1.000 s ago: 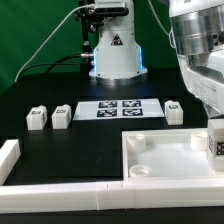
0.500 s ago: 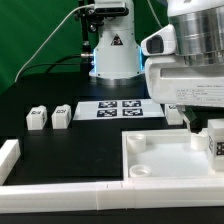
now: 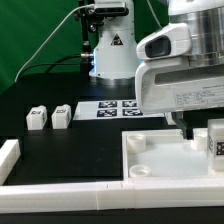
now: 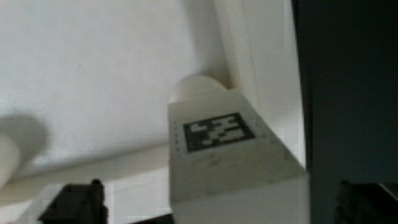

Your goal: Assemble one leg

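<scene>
A leg [image 3: 215,141], a stubby white block with a square tag, stands on the right part of the large white panel [image 3: 160,158]. In the wrist view this leg [image 4: 228,150] lies between my two dark fingertips [image 4: 75,200], with a gap on each side. My gripper [image 3: 198,128] hangs open just above it and also shows in the wrist view [image 4: 222,206]. Two more legs [image 3: 38,118] [image 3: 62,115] stand on the black table at the exterior view's left. Another leg is hidden behind my hand.
The marker board [image 3: 110,108] lies at mid table in front of the arm's base [image 3: 112,55]. Long white border bars run along the front [image 3: 90,190] and at the exterior view's left [image 3: 8,155].
My hand has turned almost in place. It now covers the leg that stood beside the marker board, and the fingers flank the leg on the panel.
</scene>
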You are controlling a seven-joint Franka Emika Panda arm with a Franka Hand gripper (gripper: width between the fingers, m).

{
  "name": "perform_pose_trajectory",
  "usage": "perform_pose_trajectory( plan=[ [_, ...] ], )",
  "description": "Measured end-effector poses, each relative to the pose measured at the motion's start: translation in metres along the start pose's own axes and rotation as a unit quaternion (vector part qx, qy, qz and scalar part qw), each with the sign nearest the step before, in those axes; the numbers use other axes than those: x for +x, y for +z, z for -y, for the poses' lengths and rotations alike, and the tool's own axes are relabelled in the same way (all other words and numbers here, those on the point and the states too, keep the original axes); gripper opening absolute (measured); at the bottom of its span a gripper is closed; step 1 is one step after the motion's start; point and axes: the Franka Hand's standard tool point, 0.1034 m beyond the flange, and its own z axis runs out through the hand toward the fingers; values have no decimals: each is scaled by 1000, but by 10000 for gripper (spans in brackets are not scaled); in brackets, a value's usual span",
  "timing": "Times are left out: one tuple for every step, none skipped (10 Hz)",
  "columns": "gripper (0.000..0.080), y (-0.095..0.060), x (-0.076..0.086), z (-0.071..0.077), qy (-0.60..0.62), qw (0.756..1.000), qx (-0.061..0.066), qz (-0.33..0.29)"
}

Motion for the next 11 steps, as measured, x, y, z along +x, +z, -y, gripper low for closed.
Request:
perform_pose_trajectory(
  plan=[
    [649, 1, -1, 0, -12, 1000, 0, 0],
    [540, 1, -1, 0, 13, 1000, 1, 0],
    [406, 1, -1, 0, 10, 1000, 1, 0],
    [406, 1, -1, 1, 65, 998, 4, 1],
    [294, 1, -1, -1, 122, 993, 3, 1],
    [294, 1, -1, -2, 163, 987, 3, 1],
    [294, 1, -1, -3, 216, 976, 4, 2],
    [294, 1, 0, -4, 284, 959, 5, 3],
    [294, 1, 0, -7, 366, 930, 7, 8],
    [294, 1, 0, -7, 419, 908, 7, 13],
    [294, 2, -1, -6, 500, 866, 4, 24]
  ],
)
